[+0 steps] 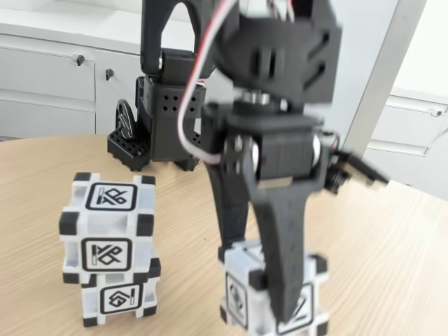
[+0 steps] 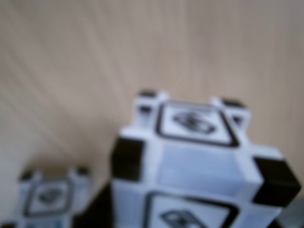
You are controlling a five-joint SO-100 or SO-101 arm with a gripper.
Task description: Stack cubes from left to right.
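Note:
In the fixed view two white cubes with black corners stand stacked at the left, the upper cube (image 1: 108, 222) sitting slightly askew on the lower cube (image 1: 119, 299). A third cube (image 1: 241, 297) is at the bottom right, between the fingers of my black gripper (image 1: 257, 287). One finger (image 1: 283, 259) crosses its front face, and the gripper looks shut on it. The frame edge cuts off the cube's underside. In the wrist view that cube (image 2: 190, 161) is large and close, and another cube (image 2: 47, 197) lies blurred at the lower left.
The arm's black base (image 1: 164, 119) stands at the back of the round wooden table (image 1: 392, 252). White cabinets (image 1: 49, 77) line the wall behind. Bare tabletop lies between the stack and the held cube and to the right.

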